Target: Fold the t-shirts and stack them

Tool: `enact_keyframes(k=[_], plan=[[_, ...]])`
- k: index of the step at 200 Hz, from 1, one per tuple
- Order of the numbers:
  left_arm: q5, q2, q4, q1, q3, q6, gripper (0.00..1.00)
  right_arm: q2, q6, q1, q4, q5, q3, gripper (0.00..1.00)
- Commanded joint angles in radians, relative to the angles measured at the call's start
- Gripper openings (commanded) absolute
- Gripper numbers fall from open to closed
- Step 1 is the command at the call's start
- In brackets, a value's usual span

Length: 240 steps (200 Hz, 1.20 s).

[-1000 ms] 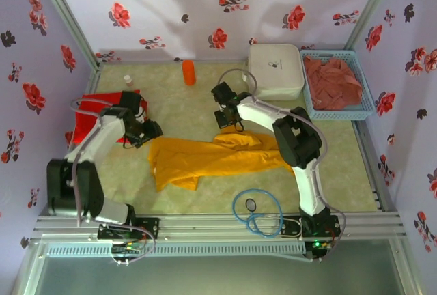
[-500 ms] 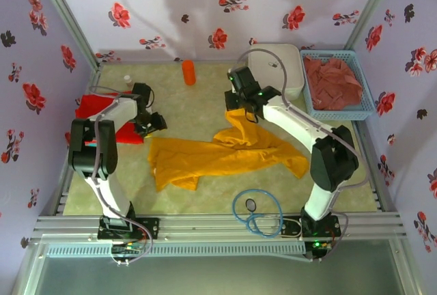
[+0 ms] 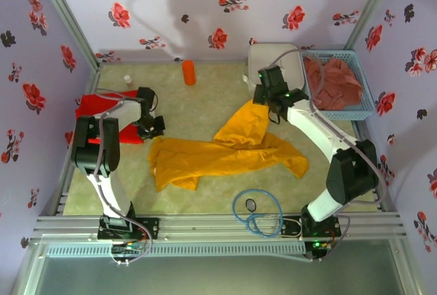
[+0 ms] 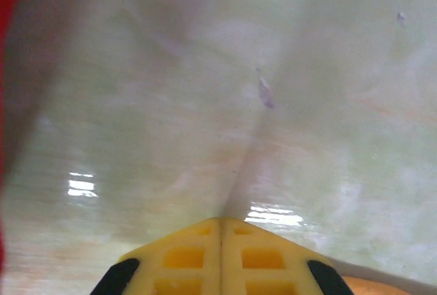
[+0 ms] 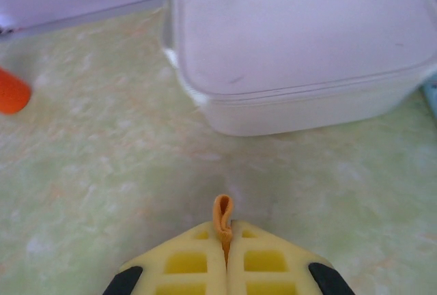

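Observation:
The golden-yellow t-shirt (image 3: 218,155) lies spread across the middle of the table. One corner of it is lifted toward the back right by my right gripper (image 3: 263,98), which is shut on a small fold of yellow cloth (image 5: 222,216). The bright red t-shirt (image 3: 95,107) lies folded at the left side, its edge (image 4: 8,69) showing in the left wrist view. My left gripper (image 3: 156,125) is shut with nothing in it, beside the red shirt and just above the yellow shirt's left end. The dusty reddish-pink t-shirt (image 3: 332,82) sits crumpled in the blue basket (image 3: 367,107).
A white rounded hard case (image 3: 256,56) (image 5: 293,42) stands at the back, just behind my right gripper. An orange cylinder (image 3: 188,72) (image 5: 12,90) and a small bottle (image 3: 128,80) stand at the back left. A blue cable coil (image 3: 256,214) lies near the front edge.
My right gripper has carried the yellow shirt's corner up and to the right, toward the white case, stretching the cloth. The left gripper has come down to the table and shut beside the red shirt.

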Motion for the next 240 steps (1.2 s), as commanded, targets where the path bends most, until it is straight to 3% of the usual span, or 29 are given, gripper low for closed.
enact_keyframes(k=[1, 68, 116, 145, 165, 201, 234, 240], plan=[[0.05, -0.048, -0.028, -0.024, -0.007, 0.008, 0.0, -0.088, 0.068, -0.032, 0.016, 0.054, -0.043, 0.0], [0.037, -0.19, -0.172, -0.024, 0.151, 0.038, 0.0, -0.286, 0.123, -0.115, 0.058, 0.13, -0.173, 0.0], [0.036, -0.267, -0.147, -0.03, 0.12, 0.036, 0.0, -0.362, 0.127, -0.132, 0.048, 0.13, -0.276, 0.0], [0.024, -0.41, -0.02, -0.077, -0.036, 0.04, 0.0, -0.406, 0.128, -0.145, 0.022, 0.131, -0.328, 0.0], [0.018, -0.495, -0.032, -0.15, -0.132, 0.022, 0.0, -0.427, 0.124, -0.149, 0.003, 0.13, -0.356, 0.0], [-0.067, -0.649, 0.015, -0.339, -0.394, -0.115, 0.0, -0.438, 0.128, -0.164, -0.01, 0.127, -0.403, 0.0], [-0.108, -0.751, 0.044, -0.394, -0.587, -0.243, 0.0, -0.429, 0.132, -0.178, -0.014, 0.116, -0.424, 0.0], [-0.11, -0.761, 0.034, -0.393, -0.6, -0.259, 0.09, -0.426, 0.134, -0.18, -0.016, 0.114, -0.426, 0.0]])
